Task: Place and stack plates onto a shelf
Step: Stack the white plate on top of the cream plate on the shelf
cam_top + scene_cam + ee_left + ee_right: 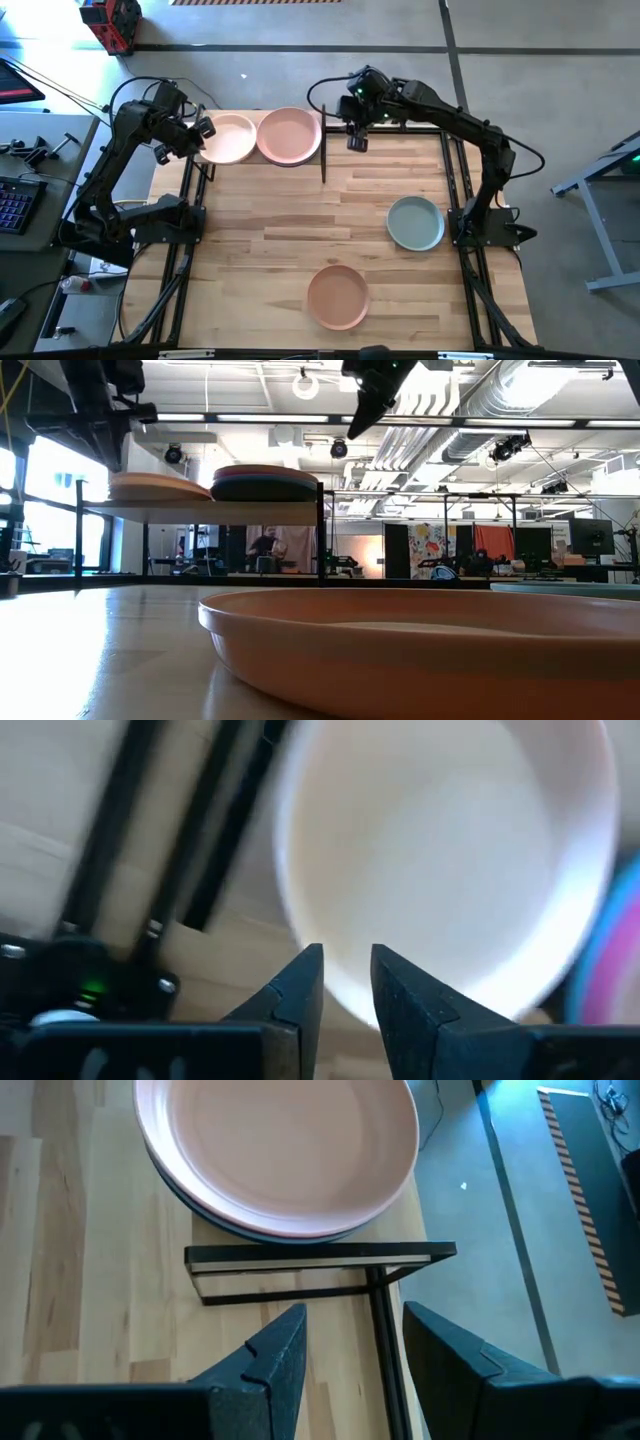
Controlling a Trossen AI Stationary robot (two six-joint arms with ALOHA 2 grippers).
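- Peach-orange plate (338, 296) lies nearest on the tabletop (260, 230), well apart from both arms; reaching it means a long sweep forward, and a low pass could knock it or the sage green plate (416, 222) lying to the right, farther back.
- Sage green plate sits near the right arm's base, so a careless swing of that arm could push it toward the table edge.
- Left gripper (204, 130) is at the left end of the shelf (60, 1210), right at the rim of the cream plate (229, 138); in the left wrist view its fingers (300, 990) stand a small way apart and grip nothing. If the jaws are not clear of the rim when the arm moves, the plate could drag off the board's edge.
- Pink plate (290, 135) tops a stack on the shelf's right half, with blue and dark rims showing beneath; the stack seems slightly offset, so added plates could slide.
- Right gripper (357, 138) hovers just beyond the shelf's right end with jaws part open and empty; descending here risks striking the black metal post (323, 140).
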